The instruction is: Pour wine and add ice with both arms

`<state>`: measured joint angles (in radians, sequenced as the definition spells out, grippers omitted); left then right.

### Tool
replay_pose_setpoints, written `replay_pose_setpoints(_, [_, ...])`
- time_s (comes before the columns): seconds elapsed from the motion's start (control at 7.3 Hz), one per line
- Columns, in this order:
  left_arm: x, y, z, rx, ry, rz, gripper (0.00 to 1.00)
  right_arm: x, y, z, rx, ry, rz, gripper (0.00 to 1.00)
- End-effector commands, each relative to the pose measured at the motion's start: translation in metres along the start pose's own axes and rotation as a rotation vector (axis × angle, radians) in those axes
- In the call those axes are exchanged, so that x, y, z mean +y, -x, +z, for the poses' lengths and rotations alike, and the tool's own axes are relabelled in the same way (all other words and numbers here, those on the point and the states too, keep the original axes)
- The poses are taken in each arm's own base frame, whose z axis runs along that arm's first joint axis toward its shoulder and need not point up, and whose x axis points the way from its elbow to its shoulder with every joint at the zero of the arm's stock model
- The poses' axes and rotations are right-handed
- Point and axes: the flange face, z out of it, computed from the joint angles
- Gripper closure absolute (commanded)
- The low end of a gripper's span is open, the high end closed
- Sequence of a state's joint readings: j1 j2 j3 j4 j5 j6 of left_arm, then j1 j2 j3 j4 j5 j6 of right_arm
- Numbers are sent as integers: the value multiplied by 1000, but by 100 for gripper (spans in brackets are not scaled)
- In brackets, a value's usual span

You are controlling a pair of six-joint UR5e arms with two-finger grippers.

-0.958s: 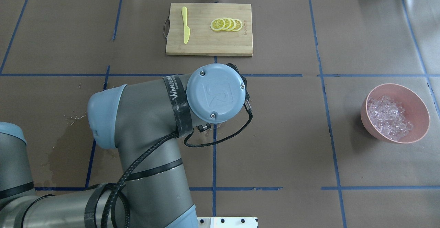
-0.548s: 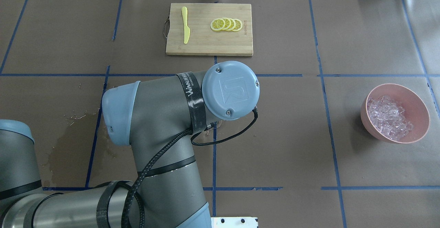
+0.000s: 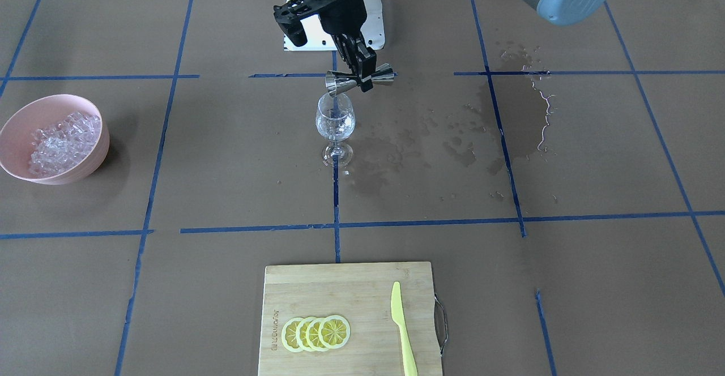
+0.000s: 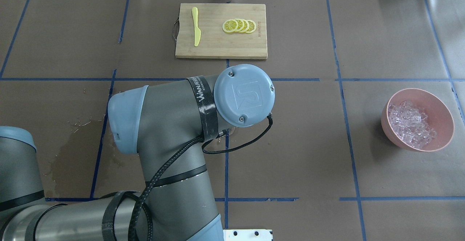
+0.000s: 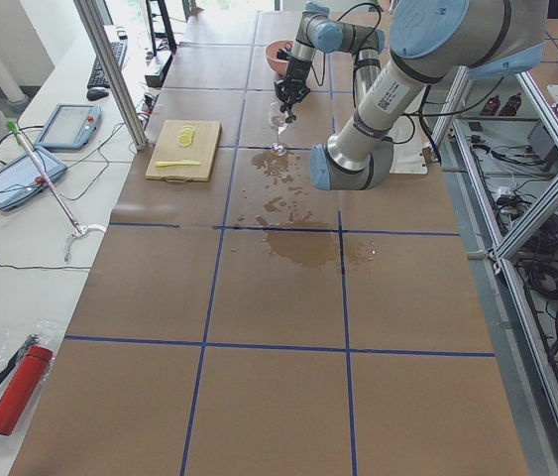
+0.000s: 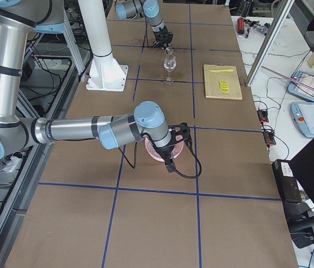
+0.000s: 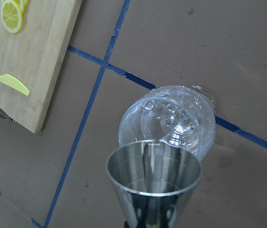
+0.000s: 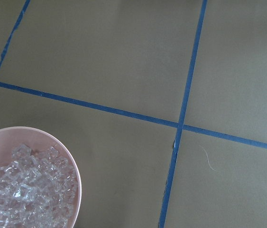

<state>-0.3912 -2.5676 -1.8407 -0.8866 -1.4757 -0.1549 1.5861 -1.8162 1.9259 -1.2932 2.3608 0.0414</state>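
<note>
A jigger is being clamped by the left gripper, tipped just above the wine glass holding the wine. The ice is being kept in 1 bowl well apart from that glass; the right gripper is holding nothing.

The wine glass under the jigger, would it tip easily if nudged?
Probably: under the jigger, the wine glass stands on a thin stem and small foot, so it looks top-heavy. Its clear glass suggests fragility. Wet patches nearby may let it slide.
</note>
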Motion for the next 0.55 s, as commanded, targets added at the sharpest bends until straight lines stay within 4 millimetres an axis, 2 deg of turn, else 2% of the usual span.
replay_pose_setpoints(0.0, [1,0,1,0,1,0,100,0,0,0,0,-1,-1,0])
replay_pose_setpoints(0.27, [5,4,0,-3,-8,-5,100,-1,1,0,-2,-2,0,0])
replay_pose_setpoints(0.41, [12,8,-10,2,-39,-9,100,-1,1,0,0,-2,0,0])
